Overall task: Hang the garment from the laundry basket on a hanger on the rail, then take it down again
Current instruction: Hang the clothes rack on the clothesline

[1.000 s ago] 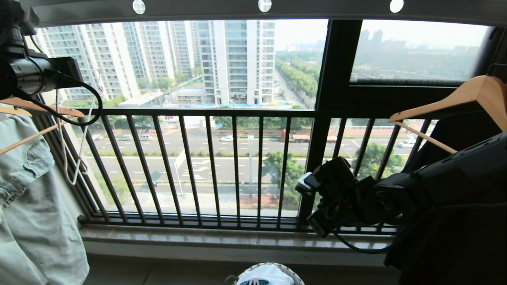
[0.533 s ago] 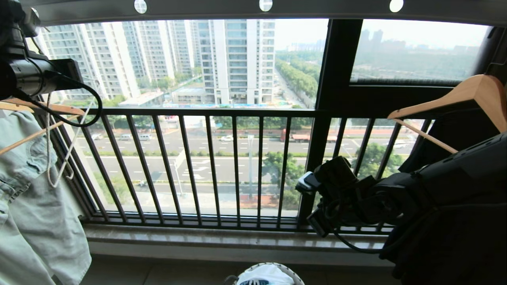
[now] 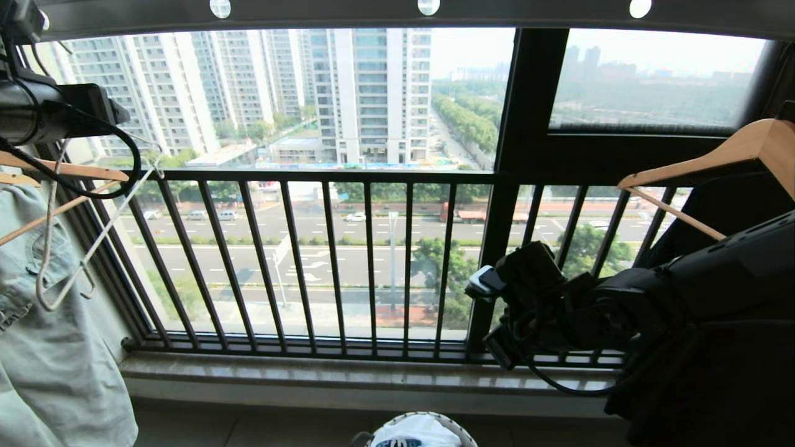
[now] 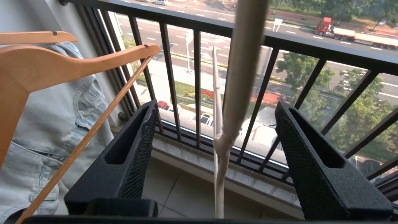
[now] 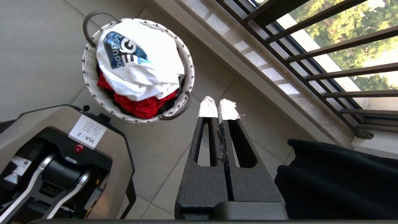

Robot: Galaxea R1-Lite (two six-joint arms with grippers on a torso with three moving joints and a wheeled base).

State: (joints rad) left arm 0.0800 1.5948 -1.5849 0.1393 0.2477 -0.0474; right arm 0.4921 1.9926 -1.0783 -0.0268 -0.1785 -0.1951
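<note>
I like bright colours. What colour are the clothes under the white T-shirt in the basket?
Red, seen best in the right wrist view.

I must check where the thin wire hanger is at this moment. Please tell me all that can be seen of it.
The hanger is thin cream-white wire, triangular, with small notch hooks near its lower end. It hangs tilted at the far left, in front of the pale denim garment and beside the wooden hangers. Its top is hidden behind the left gripper, whose fingers stand open on either side of the wire without touching it. It carries no clothing.
</note>
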